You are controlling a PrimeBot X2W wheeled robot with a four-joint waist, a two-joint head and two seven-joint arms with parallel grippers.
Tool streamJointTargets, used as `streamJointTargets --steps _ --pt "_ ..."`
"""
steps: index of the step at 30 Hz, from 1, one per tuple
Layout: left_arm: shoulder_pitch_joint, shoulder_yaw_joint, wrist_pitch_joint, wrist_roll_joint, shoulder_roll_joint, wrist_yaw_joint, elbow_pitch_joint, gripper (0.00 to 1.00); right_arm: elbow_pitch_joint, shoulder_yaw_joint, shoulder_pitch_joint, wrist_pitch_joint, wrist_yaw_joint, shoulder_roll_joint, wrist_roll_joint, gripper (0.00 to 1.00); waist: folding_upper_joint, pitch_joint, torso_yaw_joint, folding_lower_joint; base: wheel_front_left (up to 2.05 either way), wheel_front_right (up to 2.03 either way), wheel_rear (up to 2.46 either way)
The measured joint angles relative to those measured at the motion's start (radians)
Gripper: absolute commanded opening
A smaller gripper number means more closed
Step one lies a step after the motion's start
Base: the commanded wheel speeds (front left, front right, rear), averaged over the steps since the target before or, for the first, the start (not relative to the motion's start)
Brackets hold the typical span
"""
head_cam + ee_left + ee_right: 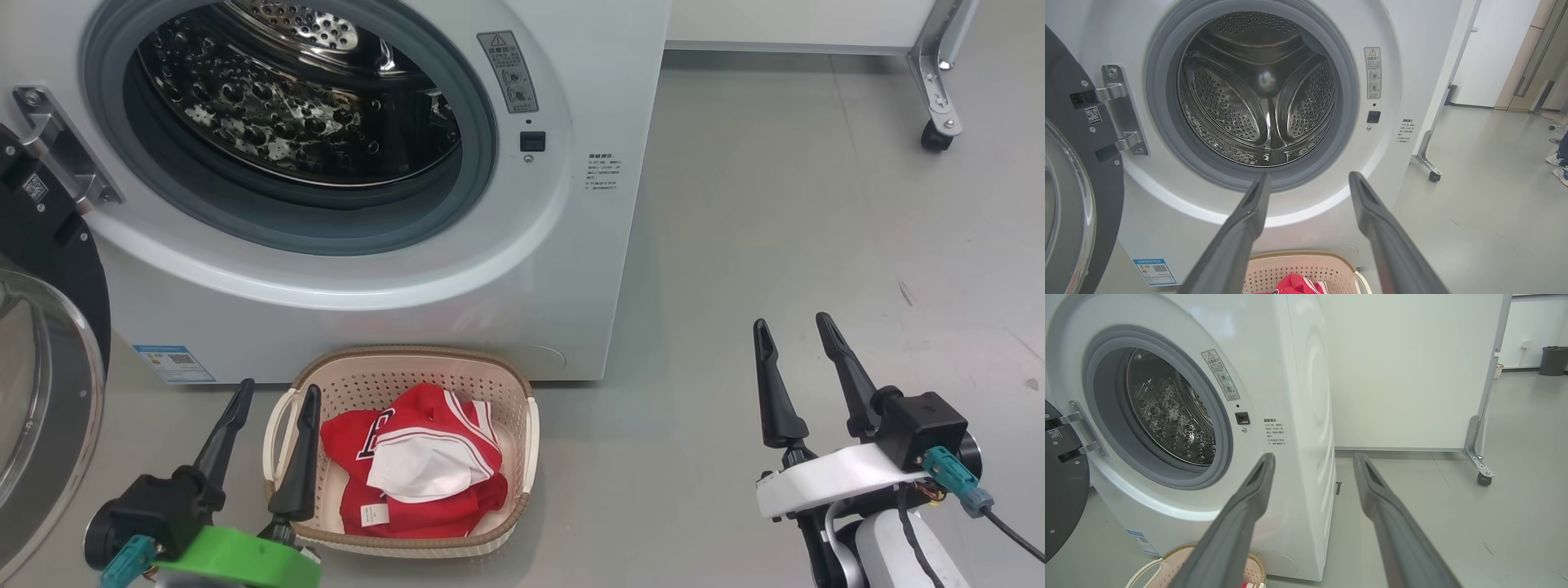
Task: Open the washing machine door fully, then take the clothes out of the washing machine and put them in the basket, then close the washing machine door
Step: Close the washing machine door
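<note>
clothes [412, 465] sit in the basket [408, 353], drum [294, 106] empty, my left gripper [278, 387] and right gripper [792, 321] spread, holding nothing; pushing the glossy open door [77, 269], i could slip and leave it unlatched.

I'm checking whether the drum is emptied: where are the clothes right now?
In the head view the clothes lie in the basket on the floor, lower centre, in front of the washing machine and right of the left gripper.
</note>
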Motion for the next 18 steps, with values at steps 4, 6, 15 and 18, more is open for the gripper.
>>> streamJointTargets --steps 4,6,15,18 --pt "0.001 0.005 0.0 0.004 0.0 0.0 -0.011 1.0 0.0 0.0 0.0 0.0 0.0 0.0 0.0 1.0 0.0 0.002 0.001 0.0 0.0 0.0 0.0" --pt "0.002 0.007 0.0 0.007 0.0 0.0 -0.01 1.0 -0.001 0.0 0.0 0.0 0.0 0.0 0.0 1.0 0.0 0.003 0.001 0.0 0.0 0.0 0.0" --pt "0.007 0.014 0.0 0.007 -0.006 0.0 -0.013 1.0 -0.002 -0.001 0.0 0.0 0.0 0.0 0.0 1.0 0.0 0.003 0.0 0.0 0.0 0.0 0.0" --pt "0.009 0.017 0.0 0.007 -0.01 0.0 -0.014 1.0 -0.003 -0.001 0.0 0.0 0.0 0.0 0.0 1.0 0.0 0.003 -0.001 0.0 0.0 0.0 0.0"
